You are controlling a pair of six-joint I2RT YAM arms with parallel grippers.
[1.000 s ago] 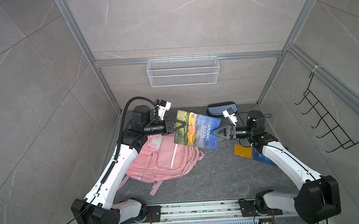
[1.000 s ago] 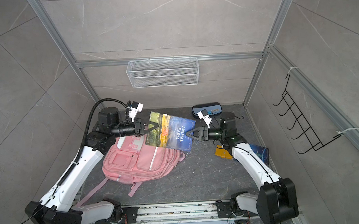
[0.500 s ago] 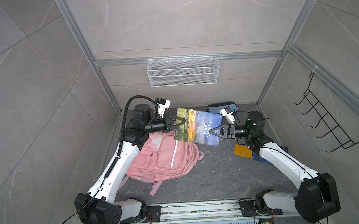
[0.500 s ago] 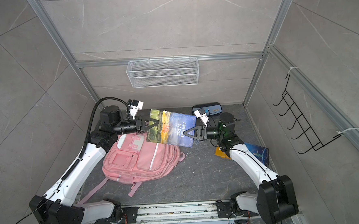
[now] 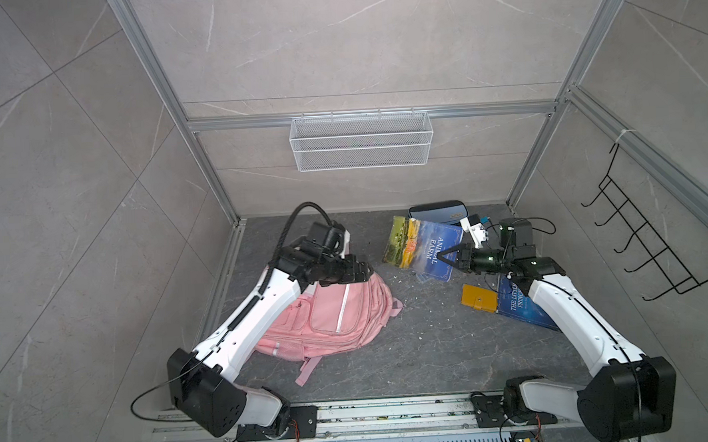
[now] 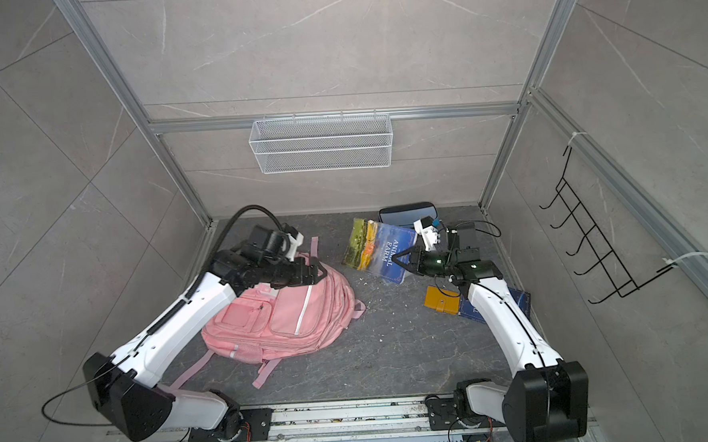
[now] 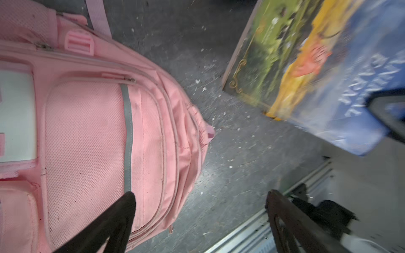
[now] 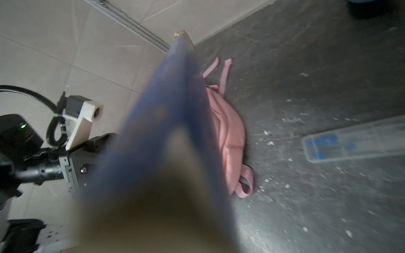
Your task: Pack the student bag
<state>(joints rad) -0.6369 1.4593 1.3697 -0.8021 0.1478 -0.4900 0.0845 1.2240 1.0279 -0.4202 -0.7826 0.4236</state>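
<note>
The student bag [image 5: 332, 314] [image 6: 282, 317] is a pink backpack lying flat on the dark floor, left of centre, with its front pockets up. My left gripper [image 5: 367, 269] [image 6: 319, 271] hangs open just over the bag's top end; in the left wrist view its fingers [image 7: 129, 203] stand wide apart with nothing between them [image 7: 200, 196]. My right gripper [image 5: 446, 259] [image 6: 398, 261] is shut on the near edge of the "Animal Farm" book [image 5: 422, 247] [image 7: 317, 76], which is held tilted above the floor. The book [image 8: 164, 120] hides the jaws in the right wrist view.
A blue pencil case [image 5: 437, 211] lies at the back wall behind the book. A yellow wallet-like thing [image 5: 479, 298] and a blue book [image 5: 519, 305] lie under my right arm. A clear plastic ruler case [image 8: 355, 142] lies on the floor. A wire basket [image 5: 361, 147] and a hook rack [image 5: 645, 248] hang on the walls.
My left gripper let go of the book, opened and dropped back over the bag. My right gripper shut on the book's other edge and now holds it alone, further right.
</note>
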